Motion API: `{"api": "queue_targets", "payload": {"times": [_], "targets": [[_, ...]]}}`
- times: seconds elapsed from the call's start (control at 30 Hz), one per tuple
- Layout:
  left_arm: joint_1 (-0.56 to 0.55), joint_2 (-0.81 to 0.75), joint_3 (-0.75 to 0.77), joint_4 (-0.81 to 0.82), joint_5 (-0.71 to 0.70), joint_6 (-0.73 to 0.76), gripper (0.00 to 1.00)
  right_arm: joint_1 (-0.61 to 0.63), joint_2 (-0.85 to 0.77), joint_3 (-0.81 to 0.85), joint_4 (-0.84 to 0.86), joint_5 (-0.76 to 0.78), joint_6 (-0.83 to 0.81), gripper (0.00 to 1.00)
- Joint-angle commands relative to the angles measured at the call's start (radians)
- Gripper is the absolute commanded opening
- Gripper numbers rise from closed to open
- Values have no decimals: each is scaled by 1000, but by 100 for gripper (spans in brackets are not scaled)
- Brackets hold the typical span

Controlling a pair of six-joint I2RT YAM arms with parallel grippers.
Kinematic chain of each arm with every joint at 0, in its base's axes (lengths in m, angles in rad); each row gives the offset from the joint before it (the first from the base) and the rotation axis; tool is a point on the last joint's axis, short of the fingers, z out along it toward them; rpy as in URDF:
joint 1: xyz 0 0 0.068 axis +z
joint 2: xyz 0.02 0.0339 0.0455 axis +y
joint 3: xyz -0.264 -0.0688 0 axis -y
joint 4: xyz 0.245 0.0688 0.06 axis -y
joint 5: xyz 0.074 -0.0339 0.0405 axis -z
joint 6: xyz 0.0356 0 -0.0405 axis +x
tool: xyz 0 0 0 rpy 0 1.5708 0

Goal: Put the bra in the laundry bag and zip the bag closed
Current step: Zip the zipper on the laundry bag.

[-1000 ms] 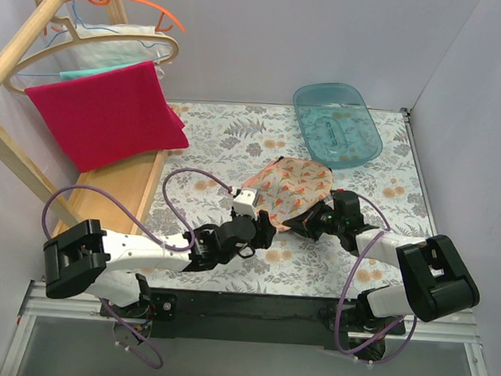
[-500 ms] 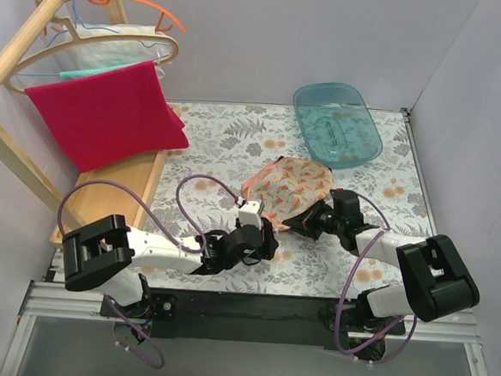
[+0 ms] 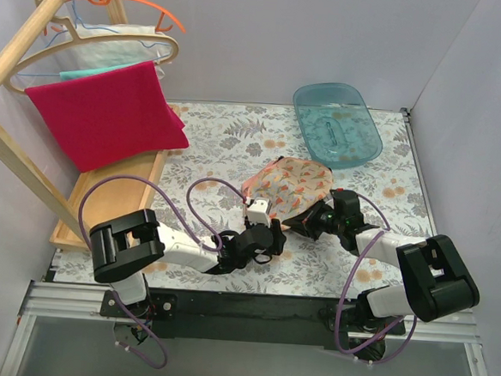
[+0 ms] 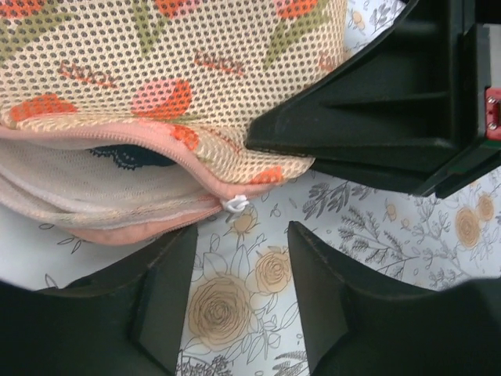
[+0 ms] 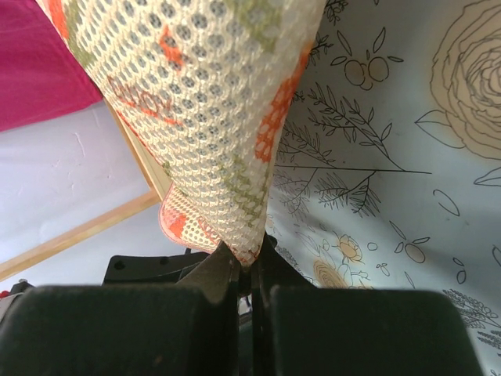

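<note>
Two grippers met at one corner of the laundry bag [image 3: 292, 182]: the right gripper [image 5: 249, 265] was clamped on a fold of its mesh, while the left gripper [image 4: 241, 294] stood parted, nothing between its fingers. Just beyond the left fingertips lay the white zipper pull [image 4: 235, 204]. Farther in, through the partly open mouth, the dark bra [image 4: 129, 157] showed inside the pouch on the floral table [image 4: 391, 235].

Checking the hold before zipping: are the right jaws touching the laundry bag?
Touching. Right wrist view: right gripper, jaws shut, pinches the laundry bag mesh.
</note>
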Motion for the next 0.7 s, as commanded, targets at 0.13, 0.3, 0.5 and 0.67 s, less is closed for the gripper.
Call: {"api": "queue_targets", "payload": {"times": [0.13, 0.3, 0.5, 0.67], "targets": [[8, 15, 28, 95, -75, 45, 25, 1, -22, 17, 14, -20, -4, 1], [10, 5, 17, 98, -79, 44, 3, 0, -23, 10, 14, -19, -4, 1], [11, -5, 11, 99, -79, 55, 0, 1, -28, 6, 14, -16, -3, 1], [10, -8, 6, 113, -62, 55, 24, 1, -29, 6, 11, -17, -4, 1]]}}
